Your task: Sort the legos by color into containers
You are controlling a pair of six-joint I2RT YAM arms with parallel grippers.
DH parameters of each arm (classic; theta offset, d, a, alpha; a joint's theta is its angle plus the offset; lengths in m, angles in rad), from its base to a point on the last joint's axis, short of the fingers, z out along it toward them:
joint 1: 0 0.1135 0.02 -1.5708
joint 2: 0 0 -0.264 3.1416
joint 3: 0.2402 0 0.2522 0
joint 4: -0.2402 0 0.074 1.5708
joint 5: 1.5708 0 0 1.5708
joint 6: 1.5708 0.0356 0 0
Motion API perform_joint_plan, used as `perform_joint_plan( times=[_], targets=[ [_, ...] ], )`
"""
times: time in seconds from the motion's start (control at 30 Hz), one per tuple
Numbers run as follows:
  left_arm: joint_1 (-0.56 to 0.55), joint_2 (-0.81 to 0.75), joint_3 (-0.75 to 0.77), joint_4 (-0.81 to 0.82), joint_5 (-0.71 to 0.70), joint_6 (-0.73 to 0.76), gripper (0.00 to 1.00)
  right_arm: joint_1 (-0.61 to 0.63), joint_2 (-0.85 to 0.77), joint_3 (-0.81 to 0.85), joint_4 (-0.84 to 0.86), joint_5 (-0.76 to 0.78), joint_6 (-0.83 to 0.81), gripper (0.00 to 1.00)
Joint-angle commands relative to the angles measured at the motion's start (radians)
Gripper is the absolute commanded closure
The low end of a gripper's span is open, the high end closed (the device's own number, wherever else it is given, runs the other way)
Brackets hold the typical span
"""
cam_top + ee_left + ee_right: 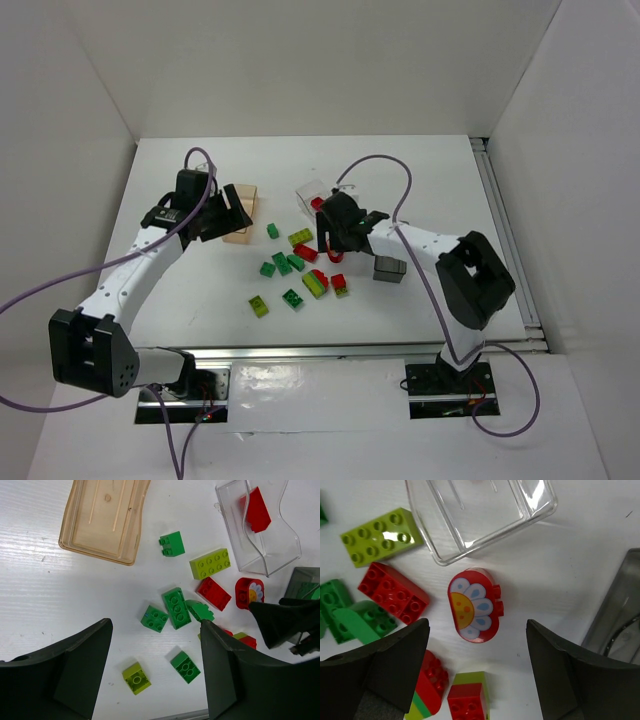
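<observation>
We are seeing the grey tub cut off, contents unclear. The clear tub is holding one red brick. Left jaws and right jaws are gaping empty (right straddling a flower brick); legos are littering the tabletop.

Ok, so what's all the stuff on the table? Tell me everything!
tan see-through plastic tub: one, tan, far left of the pile
clear plastic tub: one, clear, behind the pile
dark smoky grey plastic tub: one, grey, right of the pile
red studded plastic brick: one, red, inside the clear tub
red oblong studded brick: one, red, loose mid-pile
red rounded flower piece: one, red with a white-and-yellow flower, on the table beside the clear tub
green studded bricks: five, green, loose mid-pile
yellow-green studded bricks: two, yellow-green, loose
red-topped stacks: two, red over yellow-green, near side
left hand: one, black, open, holding nothing
right hand: one, black, open, holding nothing
</observation>
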Motion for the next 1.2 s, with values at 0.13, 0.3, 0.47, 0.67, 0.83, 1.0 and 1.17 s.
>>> perform_joint_plan(
  times=[0.13,0.3,0.47,0.67,0.83,1.0,1.17],
  targets=[
    [0.005,-0.047,-0.007,0.002,0.019,-0.003,0.21,-0.001,0.091,0.015,0.075,-0.029,-0.051,0.22],
    [0.005,-0.036,-0.007,0.002,0.019,-0.003,0.21,-0.001,0.179,0.108,0.037,-0.007,-0.080,0.35],
    [0.005,-0.036,-0.016,0.002,0.019,-0.003,0.21,-0.001,0.163,0.118,0.014,-0.007,-0.080,0.63],
    [0.005,-0.036,-0.016,0.002,0.010,-0.003,0.21,-0.001,-0.070,0.036,-0.014,0.031,-0.080,0.63],
    [0.005,-0.045,-0.016,0.002,0.019,-0.003,0.21,-0.052,-0.092,0.090,0.022,0.031,-0.090,0.63],
    [0.005,-0.045,-0.016,0.002,0.019,-0.003,0.21,-0.087,0.092,0.284,0.022,-0.004,-0.110,0.60],
    [0.005,-0.045,-0.016,0.002,0.019,-0.003,0.21,-0.124,0.276,0.502,0.020,-0.056,-0.120,0.58]
  ],
)
